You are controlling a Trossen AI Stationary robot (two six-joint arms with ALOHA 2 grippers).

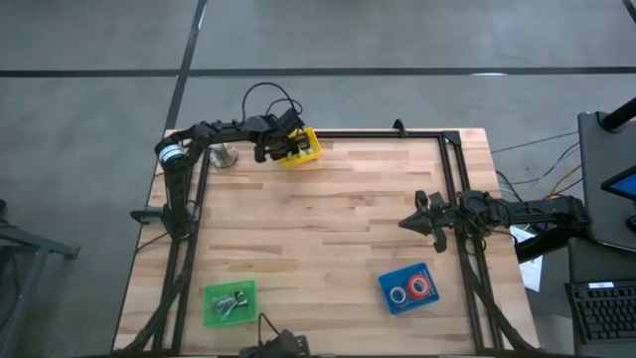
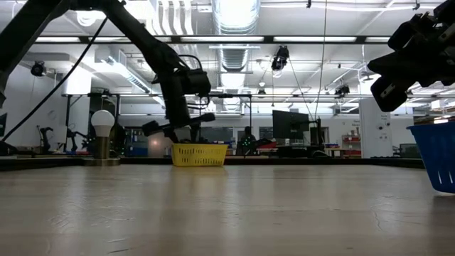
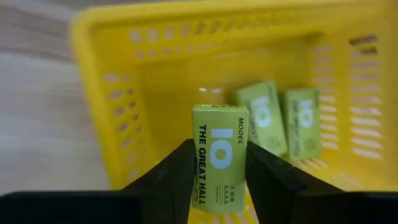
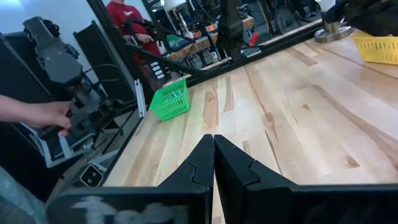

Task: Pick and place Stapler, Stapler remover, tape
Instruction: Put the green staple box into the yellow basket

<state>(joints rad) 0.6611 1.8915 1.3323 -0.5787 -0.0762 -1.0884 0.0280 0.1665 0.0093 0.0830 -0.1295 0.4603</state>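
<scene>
A small green box of staples (image 3: 217, 158), printed "THE GREAT HALL 10", sits clamped between the left gripper's (image 3: 217, 180) fingers, right over the yellow basket (image 1: 299, 148) at the counter's (image 1: 328, 229) far edge. Two more green boxes (image 3: 283, 118) lie inside that basket. Tape rolls (image 1: 409, 290), one red and one white, rest in the blue tray (image 1: 406, 288) near the right side. The right gripper (image 1: 407, 222) hovers beyond that tray, fingers pressed together on nothing. A green basket (image 1: 230, 303) sits front-left.
</scene>
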